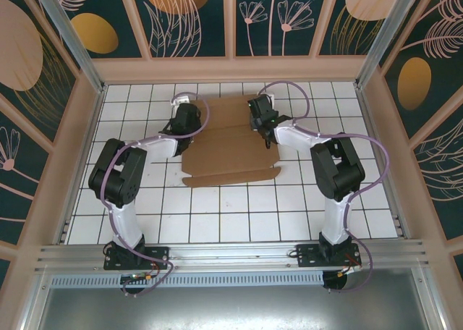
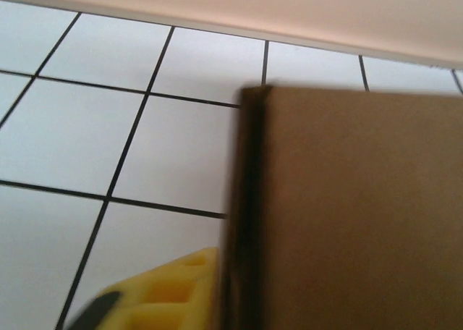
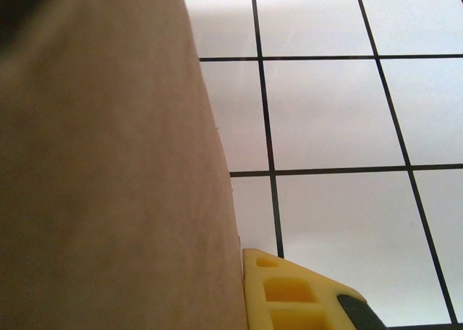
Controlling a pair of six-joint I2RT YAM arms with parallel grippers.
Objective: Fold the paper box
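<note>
The paper box (image 1: 230, 155) lies as a brown cardboard sheet with creases and flaps in the middle of the white tiled table. My left gripper (image 1: 186, 121) is at its left edge and my right gripper (image 1: 262, 117) at its far right edge. In the left wrist view the cardboard (image 2: 347, 214) stands against one yellow finger (image 2: 163, 294); the other finger is hidden behind it, so the grip is unclear. In the right wrist view the cardboard (image 3: 108, 185) presses flush against a yellow finger (image 3: 304, 294), and that gripper is shut on the sheet.
A raised beige rim (image 1: 231, 69) and painted wall panels enclose the table on three sides. Open white tiles (image 1: 239, 214) lie between the box and the arm bases. A metal rail (image 1: 231, 254) runs along the near edge.
</note>
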